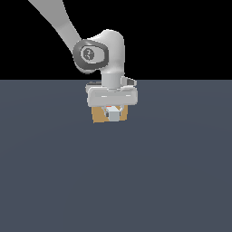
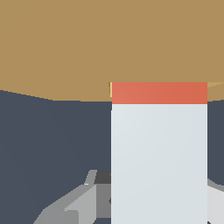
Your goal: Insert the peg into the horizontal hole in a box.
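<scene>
The tan box (image 1: 97, 116) stands on the dark floor, just beyond my gripper (image 1: 113, 110) in the exterior view. The peg (image 1: 113, 115) points end-on at that camera, with its pale grey-white end showing below the white hand. In the wrist view the peg (image 2: 159, 162) runs from the gripper to the box (image 2: 78, 43). Its orange-red end (image 2: 159, 92) meets the box face, and only a short orange band shows outside. The peg itself covers the hole. My gripper (image 2: 159, 205) is shut on the peg, with a grey finger (image 2: 72, 203) showing on each side of it.
A flat dark grey-blue floor (image 1: 116, 181) stretches around the box on all sides. The white arm (image 1: 59, 22) rises toward the upper part of the exterior view's left. Nothing else stands on the floor.
</scene>
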You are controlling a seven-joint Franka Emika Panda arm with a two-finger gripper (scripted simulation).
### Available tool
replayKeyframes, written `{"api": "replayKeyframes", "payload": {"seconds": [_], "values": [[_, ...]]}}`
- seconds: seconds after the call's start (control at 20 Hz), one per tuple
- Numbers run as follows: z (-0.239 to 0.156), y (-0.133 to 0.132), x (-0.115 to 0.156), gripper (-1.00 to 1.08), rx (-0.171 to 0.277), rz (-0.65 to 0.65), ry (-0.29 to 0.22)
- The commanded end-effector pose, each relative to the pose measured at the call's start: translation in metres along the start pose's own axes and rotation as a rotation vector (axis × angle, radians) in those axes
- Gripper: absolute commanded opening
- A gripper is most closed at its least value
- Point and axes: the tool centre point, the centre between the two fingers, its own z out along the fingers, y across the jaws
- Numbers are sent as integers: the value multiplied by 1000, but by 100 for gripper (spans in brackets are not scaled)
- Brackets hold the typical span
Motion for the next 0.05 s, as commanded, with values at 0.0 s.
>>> {"api": "replayKeyframes", "payload": {"seconds": [0.0], "values": [[-1,1,3,-100,-3,2,0]]}}
